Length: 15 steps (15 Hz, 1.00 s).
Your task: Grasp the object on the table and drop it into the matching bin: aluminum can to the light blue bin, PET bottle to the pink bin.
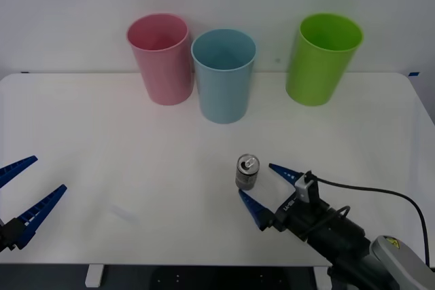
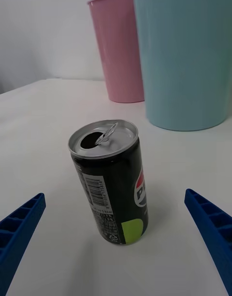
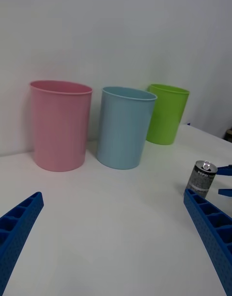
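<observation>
1. Table (image 1: 122,140): white top with rounded corners, bearing every item listed below.
2. Pink bin (image 1: 161,58): upright at the far side, left-most of three, almost touching its blue neighbour. Open mouth up.
3. Light blue bin (image 1: 223,75): upright, just right of the pink one and slightly nearer. Directly beyond the can, well apart from it.
4. Lime green bin (image 1: 322,57): upright at far right, standing clear of the other two.
5. Right arm: black forearm reaching in low from the near right corner, angled towards the table's middle, with a cable looping off behind the wrist.
6. Right gripper (image 1: 262,188): held low over the tabletop, blue ribbed fingers (image 2: 212,233) spread wide and pointing at the can. Nothing grasped; fingertips short of the can, one to its right and one on its near side, neither touching.
7. Left gripper (image 1: 26,188): at the near left edge, well apart from the can and bins, fingers splayed wide, holding nothing. Pointing across the table towards the bins.
8. Aluminum can (image 1: 247,172): small, standing upright on the table right of centre, nearer than the bins. Silver top with opened pull-tab; dark label with barcode and a lime patch near the base. Ungrasped, just in front of the right gripper's gap.
</observation>
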### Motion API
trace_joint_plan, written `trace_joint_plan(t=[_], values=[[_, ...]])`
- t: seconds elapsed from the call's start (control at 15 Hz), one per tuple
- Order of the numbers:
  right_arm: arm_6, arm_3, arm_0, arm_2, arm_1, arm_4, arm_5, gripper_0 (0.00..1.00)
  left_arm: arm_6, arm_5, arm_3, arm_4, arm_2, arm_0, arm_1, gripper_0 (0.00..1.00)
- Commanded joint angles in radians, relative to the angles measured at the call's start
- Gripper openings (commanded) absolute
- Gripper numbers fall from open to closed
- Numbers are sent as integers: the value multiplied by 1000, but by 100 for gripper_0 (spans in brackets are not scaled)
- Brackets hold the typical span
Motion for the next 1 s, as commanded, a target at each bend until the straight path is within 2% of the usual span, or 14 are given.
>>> trace_joint_plan(t=[0.07,0.53,1.0], values=[[5,-1,-22,31,7,1,44,100,0,0,0,0,0,0,0,100],[9,-1,-73,109,11,-8,168,100,0,0,0,0,0,0,0,100],[11,-1,-93,136,16,-8,223,100,0,0,0,0,0,0,0,100]])
